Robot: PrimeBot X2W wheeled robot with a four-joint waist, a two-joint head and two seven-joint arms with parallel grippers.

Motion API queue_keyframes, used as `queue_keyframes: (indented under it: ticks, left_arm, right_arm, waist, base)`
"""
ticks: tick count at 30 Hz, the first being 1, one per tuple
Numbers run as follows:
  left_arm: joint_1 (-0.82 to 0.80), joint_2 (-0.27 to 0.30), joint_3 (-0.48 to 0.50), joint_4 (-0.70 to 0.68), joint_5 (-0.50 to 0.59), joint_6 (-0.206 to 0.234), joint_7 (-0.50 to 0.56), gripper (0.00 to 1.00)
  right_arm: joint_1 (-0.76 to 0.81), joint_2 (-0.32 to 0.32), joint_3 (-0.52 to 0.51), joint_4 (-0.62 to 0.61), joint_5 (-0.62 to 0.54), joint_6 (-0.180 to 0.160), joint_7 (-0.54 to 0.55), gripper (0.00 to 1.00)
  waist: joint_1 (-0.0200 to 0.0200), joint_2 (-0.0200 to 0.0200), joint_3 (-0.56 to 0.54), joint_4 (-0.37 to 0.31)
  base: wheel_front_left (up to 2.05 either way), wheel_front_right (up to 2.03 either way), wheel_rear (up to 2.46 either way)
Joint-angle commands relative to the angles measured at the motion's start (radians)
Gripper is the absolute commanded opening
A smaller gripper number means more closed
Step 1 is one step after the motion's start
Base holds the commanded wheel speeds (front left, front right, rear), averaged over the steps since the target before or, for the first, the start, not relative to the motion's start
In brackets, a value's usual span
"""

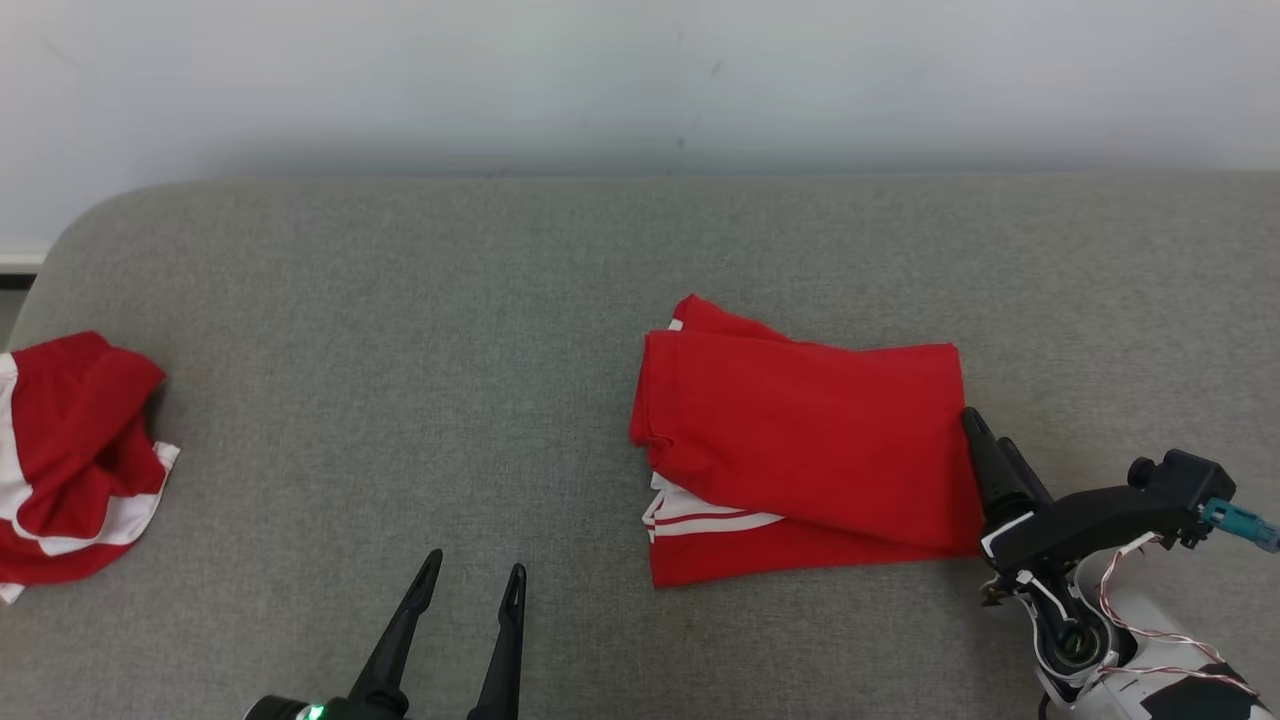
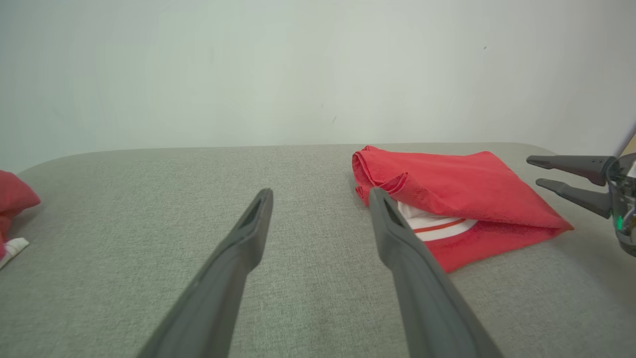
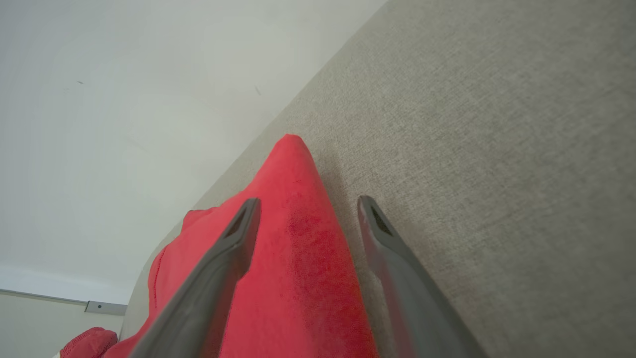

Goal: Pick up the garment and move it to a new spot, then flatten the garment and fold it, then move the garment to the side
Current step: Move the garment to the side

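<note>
A folded red garment (image 1: 800,440) with white stripes showing at its front lies on the grey table (image 1: 400,350), right of centre. At the garment's right edge my right gripper (image 1: 985,430) stands open and turned on its side. In the right wrist view, the red cloth (image 3: 298,258) runs up between that gripper's (image 3: 309,200) jaws, one finger over the fabric and the other over bare table. Near the table's front, left of the garment (image 2: 457,199), my left gripper (image 1: 475,562) is open and holds nothing. The left wrist view catches the right gripper (image 2: 534,171) just past the garment's far corner.
A second red and white garment (image 1: 70,450) lies crumpled at the table's left edge. A pale wall rises behind the table. Bare grey surface stretches between the two garments and behind them.
</note>
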Motion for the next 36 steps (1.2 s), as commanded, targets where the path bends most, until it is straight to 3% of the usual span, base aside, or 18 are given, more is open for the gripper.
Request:
queue_keyframes:
  ticks: [1,8,11,12,25,36]
  left_arm:
    - [-0.015,0.001,-0.004,0.004,0.001,0.005,-0.005,1.0]
    - [-0.037,0.001,-0.008,0.006,0.006,0.011,-0.005,1.0]
    - [-0.044,0.001,-0.007,0.007,0.006,0.015,-0.005,1.0]
    - [-0.045,0.001,-0.006,0.007,0.006,0.016,-0.005,1.0]
    - [-0.074,0.003,0.011,-0.016,0.03,0.005,-0.005,1.0]
    - [-0.163,0.04,0.014,-0.024,0.062,-0.028,-0.005,1.0]
  right_arm:
    - [-0.014,-0.002,0.01,0.001,0.046,-0.001,0.013,1.0]
    - [-0.03,-0.013,0.086,-0.012,0.134,0.0,0.043,1.0]
    - [-0.03,-0.02,0.119,-0.036,0.149,0.0,0.042,0.11]
    - [-0.029,-0.027,0.127,-0.043,0.151,0.0,0.035,0.0]
    - [-0.075,-0.101,0.176,-0.13,0.126,0.0,-0.064,0.0]
    - [-0.122,-0.087,0.108,-0.159,-0.045,0.0,-0.078,0.0]
  waist:
    - [-0.0002,-0.0002,0.043,0.03]
    - [-0.0002,-0.0002,0.068,0.034]
    - [-0.0002,-0.0002,0.071,0.03]
    - [-0.0002,-0.0002,0.071,0.028]
    - [-0.0002,-0.0002,0.126,-0.087]
    - [-0.0002,-0.0002,0.215,-0.291]
  base:
    - [0.0,0.0,0.0]
    - [0.0,0.0,0.0]
    - [0.0,0.0,0.0]
    - [0.0,0.0,0.0]
    - [0.0,0.0,0.0]
    - [0.0,0.0,0.0]
